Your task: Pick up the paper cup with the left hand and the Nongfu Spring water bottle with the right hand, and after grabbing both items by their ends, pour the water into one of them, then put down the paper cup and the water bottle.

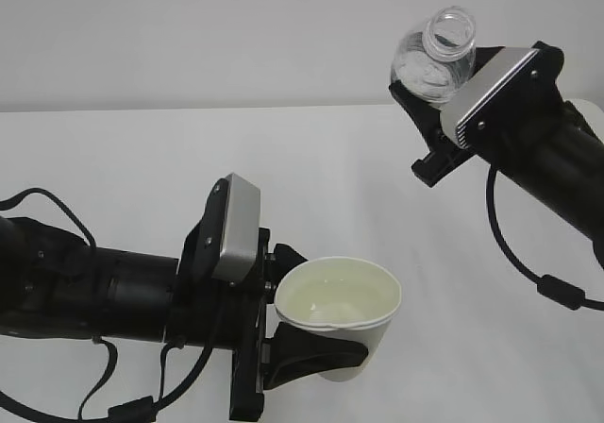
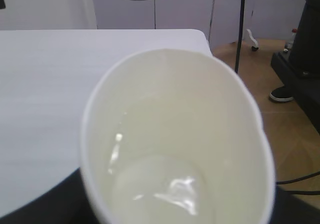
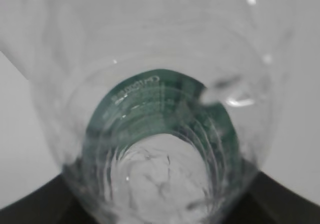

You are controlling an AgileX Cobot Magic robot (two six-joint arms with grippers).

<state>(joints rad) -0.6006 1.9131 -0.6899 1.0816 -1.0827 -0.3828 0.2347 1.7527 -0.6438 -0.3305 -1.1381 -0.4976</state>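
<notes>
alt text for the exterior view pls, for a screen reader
The left hand holds a white paper cup low over a white table, a little liquid in its bottom. Up right, the right hand holds the uncapped clear bottle raised, its open mouth facing the camera.

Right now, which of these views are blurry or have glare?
Exterior view: sharp, evenly lit. Left wrist view: paper cup fills the frame, soft at its near rim, glints on the water inside. Right wrist view: water bottle blurred throughout, small highlights on the plastic.
</notes>
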